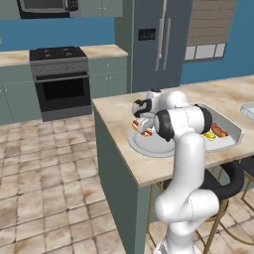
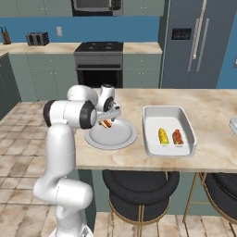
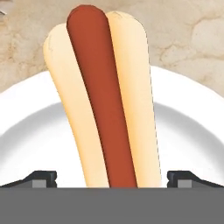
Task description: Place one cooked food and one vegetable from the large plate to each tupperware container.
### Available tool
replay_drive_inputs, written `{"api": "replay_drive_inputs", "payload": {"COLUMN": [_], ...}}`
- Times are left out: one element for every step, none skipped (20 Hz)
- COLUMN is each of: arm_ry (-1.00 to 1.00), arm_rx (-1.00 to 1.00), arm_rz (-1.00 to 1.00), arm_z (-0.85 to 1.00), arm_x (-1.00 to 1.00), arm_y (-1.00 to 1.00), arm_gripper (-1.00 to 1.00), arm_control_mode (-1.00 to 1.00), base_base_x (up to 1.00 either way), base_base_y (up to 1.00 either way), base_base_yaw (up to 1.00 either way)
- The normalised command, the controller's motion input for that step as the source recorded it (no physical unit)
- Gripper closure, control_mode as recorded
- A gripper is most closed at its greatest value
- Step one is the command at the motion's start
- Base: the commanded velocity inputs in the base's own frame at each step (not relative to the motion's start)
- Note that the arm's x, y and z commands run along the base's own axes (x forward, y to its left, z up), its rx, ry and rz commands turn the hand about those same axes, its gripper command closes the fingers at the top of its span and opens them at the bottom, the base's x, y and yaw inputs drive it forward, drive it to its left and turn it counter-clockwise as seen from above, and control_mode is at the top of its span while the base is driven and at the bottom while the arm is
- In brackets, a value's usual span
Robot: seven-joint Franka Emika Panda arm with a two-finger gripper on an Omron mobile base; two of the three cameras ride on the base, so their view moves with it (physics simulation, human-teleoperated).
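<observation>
White arm [image 2: 65, 139], open hand [image 3: 112, 177] astride hot dog [image 3: 105, 105]

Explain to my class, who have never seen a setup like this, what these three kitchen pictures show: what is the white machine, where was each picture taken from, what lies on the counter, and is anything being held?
All three are rendered pictures of one moment. The white machine is a robot arm with a two-finger gripper. Two cameras sit behind it, one to its left and one to its right, looking over it at the counter. The third camera sits on the hand and looks down past its fingertips.

On the counter is a round white plate with a hot dog on it. Beside it is a large white tray already holding a corn cob and a second hot dog. The corner of another white tray shows at the right edge.

Nothing is held: the fingers stand open on either side of the plate's hot dog, seemingly ready to grasp it.
</observation>
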Motion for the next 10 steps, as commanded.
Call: {"api": "replay_drive_inputs", "payload": {"arm_ry": [0.00, 0.00, 0.00, 0.00, 0.00, 0.00, 0.00, 0.00, 0.00, 0.00], "arm_rx": [0.00, 0.00, 0.00, 0.00, 0.00, 0.00, 0.00, 0.00, 0.00, 0.00], "arm_rz": [0.01, 0.01, 0.01, 0.02, 0.03, 0.05, 0.04, 0.02, 0.01, 0.02], "arm_z": [-0.19, -0.13, -0.14, -0.14, -0.13, -0.06, 0.00, -0.01, -0.05, -0.09], "arm_x": [0.04, 0.00, 0.00, 0.00, 0.00, 0.03, 0.09, 0.12, 0.16, 0.15], "arm_y": [0.00, 0.00, 0.00, 0.00, 0.00, 0.00, 0.00, 0.00, 0.00, 0.00], "arm_gripper": [-1.00, -1.00, -1.00, -1.00, -1.00, -1.00, -1.00, -1.00, -1.00, -1.00], "arm_control_mode": [-1.00, -1.00, -1.00, -1.00, -1.00, -1.00, -1.00, -1.00, -1.00, -1.00], "base_base_x": [0.00, 0.00, 0.00, 0.00, 0.00, 0.00, 0.00, 0.00, 0.00, 0.00], "base_base_y": [0.00, 0.00, 0.00, 0.00, 0.00, 0.00, 0.00, 0.00, 0.00, 0.00], "base_base_yaw": [0.00, 0.00, 0.00, 0.00, 0.00, 0.00, 0.00, 0.00, 0.00, 0.00]}}
